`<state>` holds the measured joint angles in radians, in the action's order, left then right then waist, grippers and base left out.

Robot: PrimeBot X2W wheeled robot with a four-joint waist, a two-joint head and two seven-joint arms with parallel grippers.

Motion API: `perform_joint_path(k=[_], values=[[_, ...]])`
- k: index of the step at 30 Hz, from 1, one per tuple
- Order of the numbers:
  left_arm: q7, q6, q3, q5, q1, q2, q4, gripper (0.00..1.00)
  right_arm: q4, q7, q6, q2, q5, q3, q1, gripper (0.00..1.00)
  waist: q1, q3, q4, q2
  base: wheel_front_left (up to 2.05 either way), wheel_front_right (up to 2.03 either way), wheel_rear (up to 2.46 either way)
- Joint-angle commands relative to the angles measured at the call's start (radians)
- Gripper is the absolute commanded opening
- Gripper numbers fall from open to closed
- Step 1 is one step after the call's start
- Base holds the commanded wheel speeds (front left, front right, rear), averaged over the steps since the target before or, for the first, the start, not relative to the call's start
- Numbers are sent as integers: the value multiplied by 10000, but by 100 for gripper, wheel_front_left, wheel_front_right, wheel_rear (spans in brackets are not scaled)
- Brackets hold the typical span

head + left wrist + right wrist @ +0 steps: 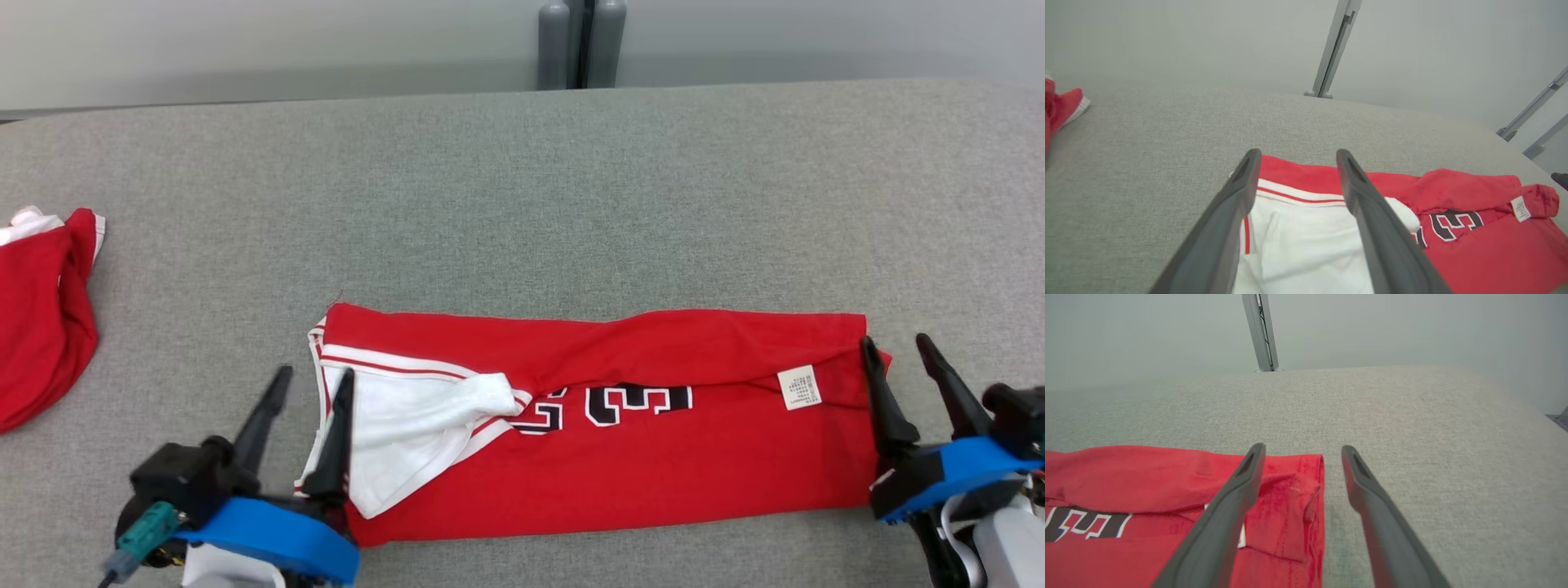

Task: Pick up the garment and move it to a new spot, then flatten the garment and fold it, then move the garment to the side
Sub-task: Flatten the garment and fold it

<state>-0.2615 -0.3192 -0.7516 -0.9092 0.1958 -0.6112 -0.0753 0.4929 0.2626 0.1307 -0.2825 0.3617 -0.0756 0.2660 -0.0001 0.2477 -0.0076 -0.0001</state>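
Red jersey point(653, 465) lies folded lengthwise, white lining exposed

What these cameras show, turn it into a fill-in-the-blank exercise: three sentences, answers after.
1. The folded jersey on the gray table is mostly ____.
2. Of the left gripper and the right gripper, the small label lies nearer the ____ one.
3. The jersey's end by the left gripper shows ____ fabric.
Missing words: red; right; white.
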Motion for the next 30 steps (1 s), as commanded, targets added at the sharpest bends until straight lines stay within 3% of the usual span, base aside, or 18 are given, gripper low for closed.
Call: perform_joint_path(k=[1,7,16,30], values=[[-39,37,419,244,-163,202,7,100,-275,30,1,-14,-11,168,-319,100,1,-65,-27,1,0,0,0],[-38,130,2572,2343,-866,1183,-95,100,-1069,30,1,0,-136,645,-839,100,1,-241,-162,1,0,0,0],[-36,566,5123,4836,-1424,2912,-144,100,-23,-193,1,379,-443,880,175,100,1,-273,-149,1,0,0,0],[-37,1871,7035,6574,-1615,4545,1162,100,2599,-966,1,888,-200,653,1178,100,1,-50,120,1,0,0,0]])
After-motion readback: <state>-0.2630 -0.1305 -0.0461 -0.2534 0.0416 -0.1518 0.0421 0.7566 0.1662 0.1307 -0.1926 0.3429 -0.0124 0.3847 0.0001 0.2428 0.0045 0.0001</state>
